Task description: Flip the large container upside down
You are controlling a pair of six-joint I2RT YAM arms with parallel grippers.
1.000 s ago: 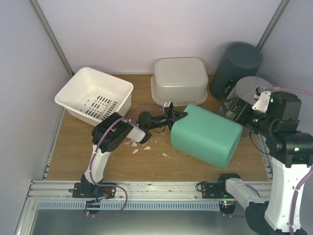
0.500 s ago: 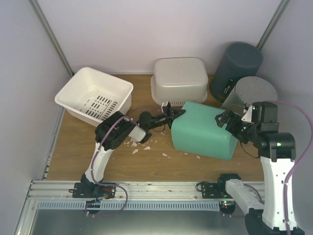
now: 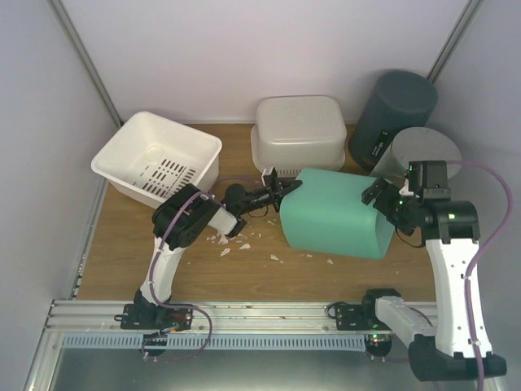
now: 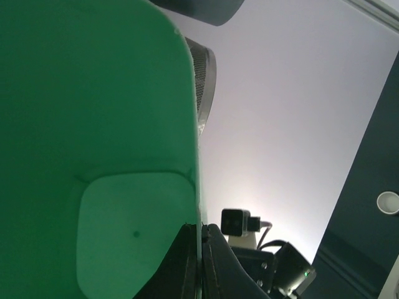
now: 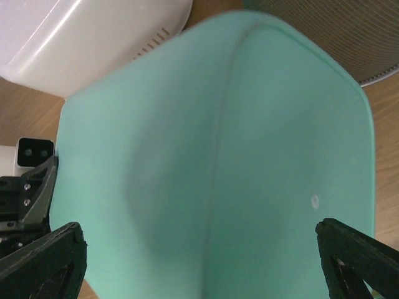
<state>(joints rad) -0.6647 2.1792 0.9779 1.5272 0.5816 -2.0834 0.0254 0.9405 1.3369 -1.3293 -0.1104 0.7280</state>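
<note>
Now, over on the left, the left gripper [image 3: 281,186] is still pinching the thin rim of the large mint-green plastic container [image 3: 338,216], its jaws pressed together on that edge. The container is lying on its side mid-way across the wooden table [image 3: 122,261], mouth facing left, just in front of the upturned white tub [image 3: 299,134]. The change is happening on the right. The right gripper [image 3: 383,204] has been swinging in from beside the grey mesh bin [image 3: 427,147] and is now hovering close at the container's base end, fingers spread wide and holding nothing. The container is also lying flatter than a moment ago. I'd judge the flip about half done, with the roll onto its rim still to come.
</note>
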